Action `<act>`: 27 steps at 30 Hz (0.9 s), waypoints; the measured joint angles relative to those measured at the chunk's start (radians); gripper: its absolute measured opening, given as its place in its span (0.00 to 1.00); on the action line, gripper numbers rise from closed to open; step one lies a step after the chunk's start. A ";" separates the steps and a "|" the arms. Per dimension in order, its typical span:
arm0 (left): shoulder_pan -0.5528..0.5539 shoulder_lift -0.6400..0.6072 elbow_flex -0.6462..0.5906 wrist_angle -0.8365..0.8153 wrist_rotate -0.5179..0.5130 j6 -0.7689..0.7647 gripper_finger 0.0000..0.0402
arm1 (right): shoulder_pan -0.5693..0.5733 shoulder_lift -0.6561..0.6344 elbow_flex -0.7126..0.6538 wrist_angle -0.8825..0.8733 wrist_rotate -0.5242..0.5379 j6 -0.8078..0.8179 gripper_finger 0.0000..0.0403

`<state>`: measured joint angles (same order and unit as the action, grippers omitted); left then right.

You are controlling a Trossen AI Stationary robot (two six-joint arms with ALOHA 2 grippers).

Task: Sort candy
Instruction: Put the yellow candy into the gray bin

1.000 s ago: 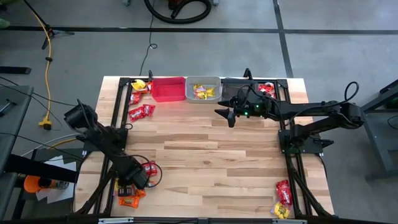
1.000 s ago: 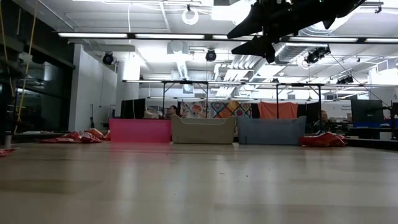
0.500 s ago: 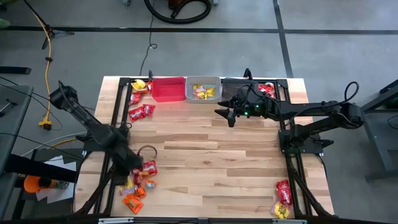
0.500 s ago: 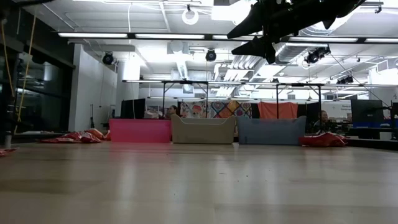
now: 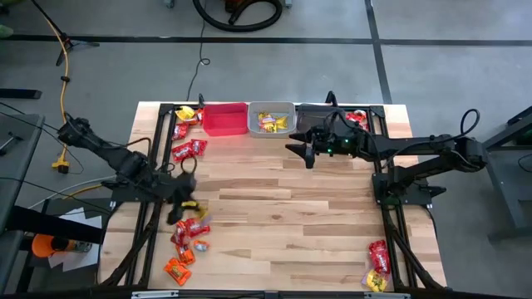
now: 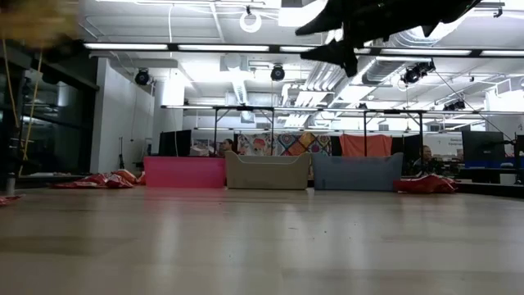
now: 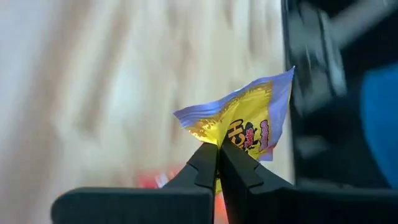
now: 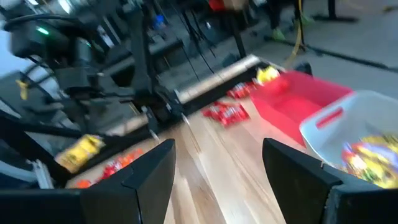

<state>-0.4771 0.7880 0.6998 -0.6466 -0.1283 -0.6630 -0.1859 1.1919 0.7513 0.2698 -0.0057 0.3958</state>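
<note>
Yellow candy [image 7: 249,121] pinched in the closed left gripper [image 7: 217,163] above the desk [image 5: 283,208]; right gripper [image 8: 217,168] spread wide near the clear bin [image 5: 273,121].

Left arm raised over table's left side, left gripper [image 7: 217,155] pointing inward, fingers pinched shut on yellow candy [image 7: 249,124]. Right arm reaching from right edge toward table's far middle, raised above surface; right gripper [image 8: 217,168] with fingers spread wide, nothing between them.
</note>
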 joint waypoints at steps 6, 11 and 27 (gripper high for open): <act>0.255 0.038 0.000 0.319 -0.118 0.369 0.00 | 0.011 0.000 0.001 0.149 -0.003 -0.037 0.59; 0.501 0.088 0.001 0.614 0.026 0.515 0.00 | 0.011 0.000 0.001 0.210 -0.003 -0.056 0.59; 0.712 0.278 0.000 0.932 0.257 0.487 0.00 | 0.012 0.000 0.001 0.229 -0.083 -0.081 0.59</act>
<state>0.2349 1.0659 0.6998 0.2853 0.1285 -0.1764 -0.1741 1.1919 0.7521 0.4984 -0.0891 0.3151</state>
